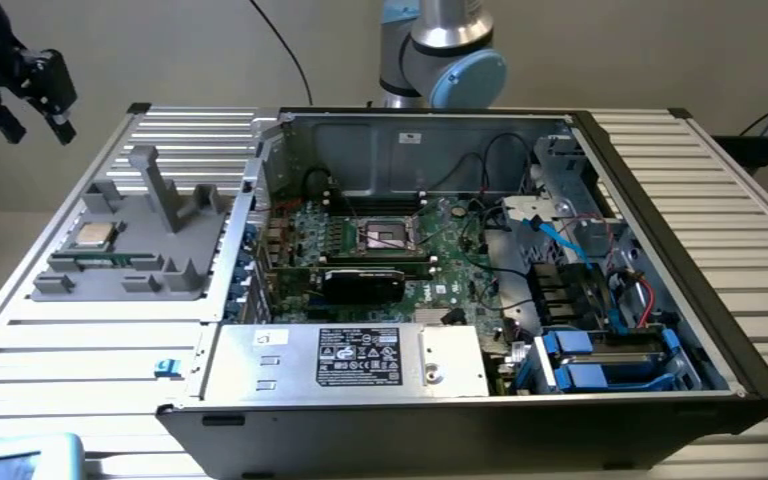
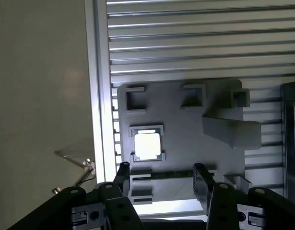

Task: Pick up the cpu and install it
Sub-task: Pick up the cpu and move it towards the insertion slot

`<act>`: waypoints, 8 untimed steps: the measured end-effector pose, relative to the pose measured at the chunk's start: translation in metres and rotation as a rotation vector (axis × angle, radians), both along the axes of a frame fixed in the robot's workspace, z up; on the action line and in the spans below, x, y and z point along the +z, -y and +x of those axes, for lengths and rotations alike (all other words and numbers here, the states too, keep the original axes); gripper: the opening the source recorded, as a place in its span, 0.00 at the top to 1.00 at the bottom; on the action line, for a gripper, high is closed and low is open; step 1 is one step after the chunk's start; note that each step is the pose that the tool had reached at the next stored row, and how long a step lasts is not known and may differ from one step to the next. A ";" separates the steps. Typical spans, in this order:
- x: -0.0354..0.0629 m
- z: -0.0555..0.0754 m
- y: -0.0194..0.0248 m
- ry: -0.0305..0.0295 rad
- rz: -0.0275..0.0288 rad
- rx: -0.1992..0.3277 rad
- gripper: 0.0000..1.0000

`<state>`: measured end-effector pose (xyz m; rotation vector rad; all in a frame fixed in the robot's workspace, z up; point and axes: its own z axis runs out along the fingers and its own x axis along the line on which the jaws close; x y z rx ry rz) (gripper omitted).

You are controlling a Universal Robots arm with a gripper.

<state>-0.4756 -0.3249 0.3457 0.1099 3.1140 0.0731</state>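
Hand: hangs high at the exterior view's far left, fingers spread wide, gripping nothing. Cpu: lies flat in a square pocket of the grey holder, on the worktop, at the exterior view's left of the open computer case, apart from the hand.

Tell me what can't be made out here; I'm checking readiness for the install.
Exterior view: the socket is too small to show its pins.
Wrist view: the cpu has its top washed out by glare.
Exterior view: the hand is partly cut off by the picture's edge.
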 end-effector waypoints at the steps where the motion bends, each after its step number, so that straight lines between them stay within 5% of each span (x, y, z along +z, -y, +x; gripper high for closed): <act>1: -0.0003 0.000 0.0000 0.0001 0.0000 0.000 0.34; 5: -0.0019 -0.002 -0.0001 -0.0001 -0.0039 0.001 0.34; 8: -0.0031 -0.002 0.0000 -0.0049 -0.0251 0.004 0.34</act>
